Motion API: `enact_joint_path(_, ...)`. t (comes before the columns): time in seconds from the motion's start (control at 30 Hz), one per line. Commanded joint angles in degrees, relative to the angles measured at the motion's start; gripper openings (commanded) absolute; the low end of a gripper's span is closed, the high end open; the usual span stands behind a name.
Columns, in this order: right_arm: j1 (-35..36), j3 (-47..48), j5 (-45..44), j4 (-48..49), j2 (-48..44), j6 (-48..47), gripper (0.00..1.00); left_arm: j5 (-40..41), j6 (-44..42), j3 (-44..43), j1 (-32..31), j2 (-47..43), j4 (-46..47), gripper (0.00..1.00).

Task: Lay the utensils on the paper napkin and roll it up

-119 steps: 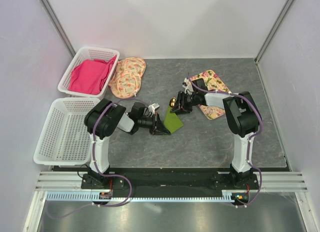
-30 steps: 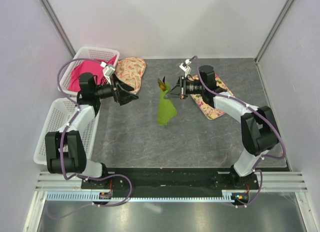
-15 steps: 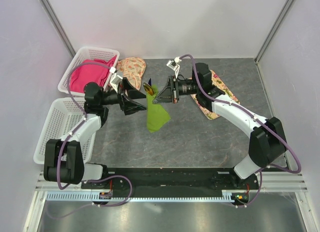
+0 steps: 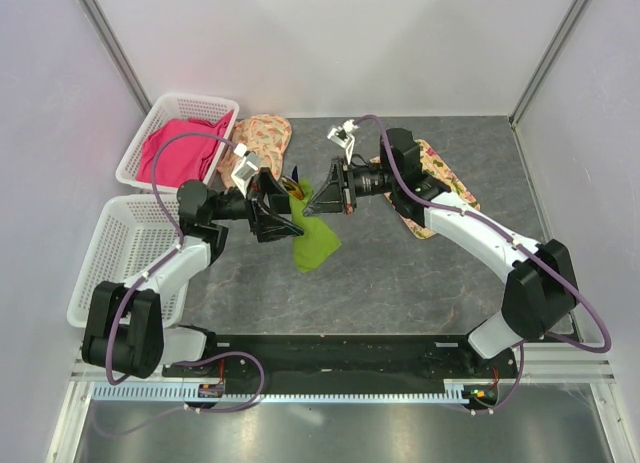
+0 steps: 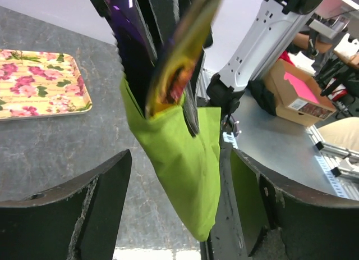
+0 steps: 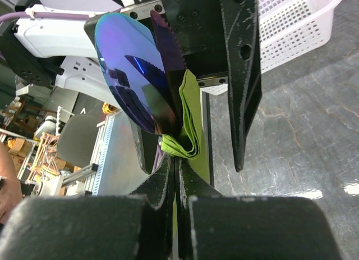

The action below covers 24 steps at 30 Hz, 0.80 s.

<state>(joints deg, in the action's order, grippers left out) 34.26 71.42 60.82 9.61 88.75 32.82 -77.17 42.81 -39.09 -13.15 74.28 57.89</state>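
Napkin [image 5: 188,153] up in the air, well clear of the counter [image 4: 420,273], folded into a limp lime-green pocket with its lower corner drooping; wrapped loosely round the utensils [image 5: 176,63], the gold end and the dark-blue one poking out of the top and leaning together; by the slack folds, more a wrap than a tight roll so far. Pinched at the upper folds by the right fingers [image 6: 174,184], shut hard on the paper layers; probably so as to stop the bundle unfurling and the utensils slipping out. Flanked by the left fingers [image 5: 106,187], spread wide, one on each side of the pocket and touching neither the paper nor the utensils in the wrist view; likely set there to take the lower part, whether for a handover or to tighten the roll. Possible trouble: thin paper tearing, or the utensils sliding free, should the pinch loosen before a second grip closes. Farther out, a floral mat [image 5: 39,86] flat on the counter.
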Motion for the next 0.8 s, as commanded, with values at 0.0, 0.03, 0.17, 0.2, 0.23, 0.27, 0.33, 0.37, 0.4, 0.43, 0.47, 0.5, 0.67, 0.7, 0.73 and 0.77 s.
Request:
enact_joint_path(0.0, 1.07, 3.20, 1.94, 1.29, -3.14, -2.76, 0.00, 1.84, 4.65, 0.16, -1.44, -1.07, 4.86, 0.75)
enact_joint_path(0.03, 1.16, 3.29, 1.85, 1.29, -3.14, -2.76, 0.00, 1.93, 5.09, 0.16, -1.53, -1.07, 5.30, 0.75)
enact_joint_path(0.17, 1.42, 3.55, 1.94, 1.12, -3.32, -2.85, 0.00, 2.63, 7.20, 0.59, -2.06, -0.81, 7.23, 0.67)
enact_joint_path(0.2, 1.34, 3.64, 1.94, 1.12, -3.32, -2.85, 0.00, 2.55, 8.42, 0.77, -2.15, -0.46, 8.98, 0.62)
enact_joint_path(0.23, 1.51, 3.82, 1.85, 1.12, -3.41, -2.85, 0.00, 2.46, 8.96, 0.86, -2.23, -0.37, 9.69, 0.59)
enact_joint_path(0.27, 1.42, 3.90, 1.76, 1.12, -3.41, -2.85, 0.00, 2.37, 9.40, 0.95, -2.23, -0.10, 10.22, 0.54)
enact_joint_path(0.33, 1.42, 3.99, 1.67, 1.12, -3.32, -2.85, 0.00, 2.28, 10.54, 1.12, -2.23, -0.01, 11.45, 0.39)
enact_joint_path(0.37, 1.51, 4.08, 1.67, 1.12, -3.32, -2.76, 0.00, 2.28, 10.80, 1.30, -2.23, -0.01, 11.89, 0.32)
enact_joint_path(0.4, 1.60, 4.08, 1.59, 1.29, -3.41, -2.67, 0.00, 2.28, 11.07, 1.30, -2.15, -0.10, 12.07, 0.29)
enact_joint_path(0.43, 1.60, 3.99, 1.41, 1.55, -3.32, -2.58, 0.00, 2.28, 11.16, 1.39, -2.23, -0.19, 12.25, 0.26)
enact_joint_path(0.47, 1.60, 3.99, 1.41, 1.82, -3.49, -2.50, 0.00, 2.20, 11.25, 1.47, -2.23, -0.10, 12.25, 0.22)
enact_joint_path(0.5, 1.60, 4.08, 1.32, 1.99, -3.50, -2.41, 0.00, 2.28, 11.42, 1.47, -2.23, -0.10, 12.34, 0.20)
enact_joint_path(0.67, 1.60, 4.52, 0.01, 1.56, -3.50, -2.58, 0.02, 4.03, 13.00, 1.13, -2.23, -0.45, 12.34, 0.02)
enact_joint_path(0.7, 1.60, 4.78, -0.26, 1.29, -3.50, -2.58, 0.09, 4.39, 13.18, 1.04, -2.23, -0.63, 12.08, 0.02)
enact_joint_path(0.73, 1.42, 5.65, -0.96, 0.34, -3.41, -2.76, 0.18, 4.91, 13.35, 0.60, -2.23, -0.63, 11.64, 0.02)
enact_joint_path(0.77, 1.34, 6.18, -1.31, -0.11, -3.41, -2.85, 0.36, 6.31, 13.44, 0.42, -2.06, -0.89, 9.72, 0.02)
